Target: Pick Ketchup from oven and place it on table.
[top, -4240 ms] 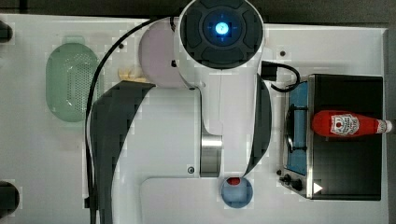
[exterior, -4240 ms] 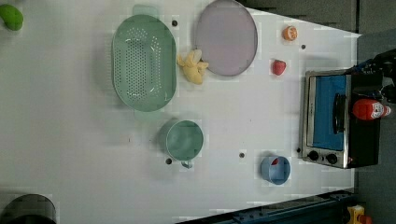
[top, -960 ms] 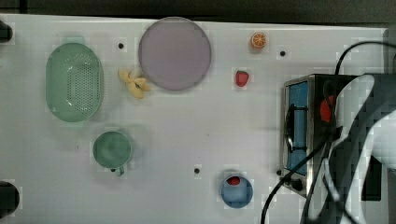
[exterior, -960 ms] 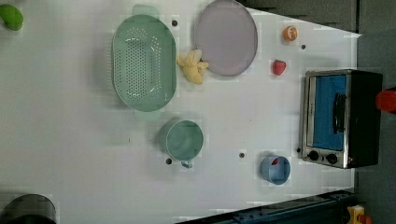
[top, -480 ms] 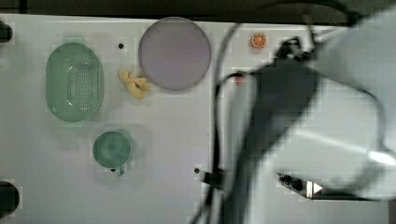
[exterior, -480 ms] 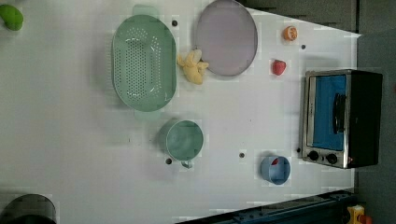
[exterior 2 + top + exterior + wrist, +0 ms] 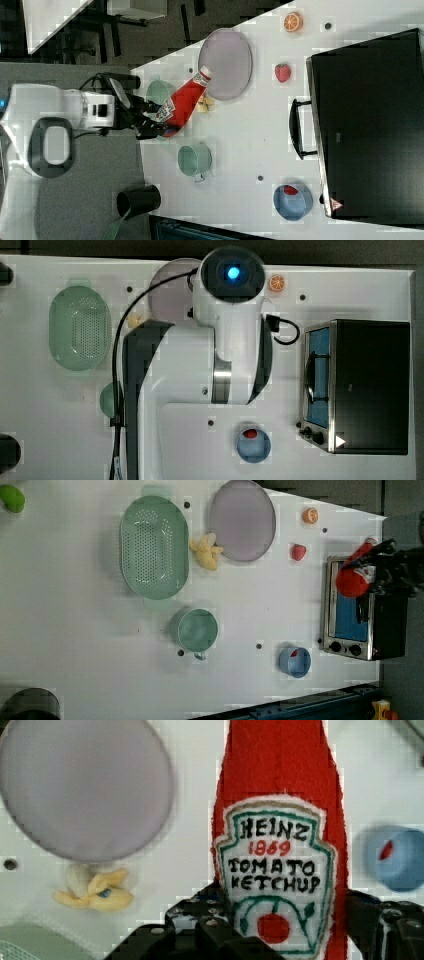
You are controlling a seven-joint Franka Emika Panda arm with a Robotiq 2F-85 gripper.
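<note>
The Ketchup, a red bottle with a white label and white cap, hangs tilted above the table with my gripper shut on its lower body. In the wrist view the label of the Ketchup faces the camera between the dark fingers. In the left view the Ketchup and the gripper overlap the oven. The oven stands at the top view's right, door shut and roof bare. The white arm spans the middle of the table.
A green colander, purple plate, yellow toy, green mug, strawberry and orange slice lie on the table. A blue bowl holds something red. A dark cup stands at the edge.
The Ketchup has left the oven's roof. The arm has swung from over the oven back to the middle of the table, carrying the bottle in its grip.
</note>
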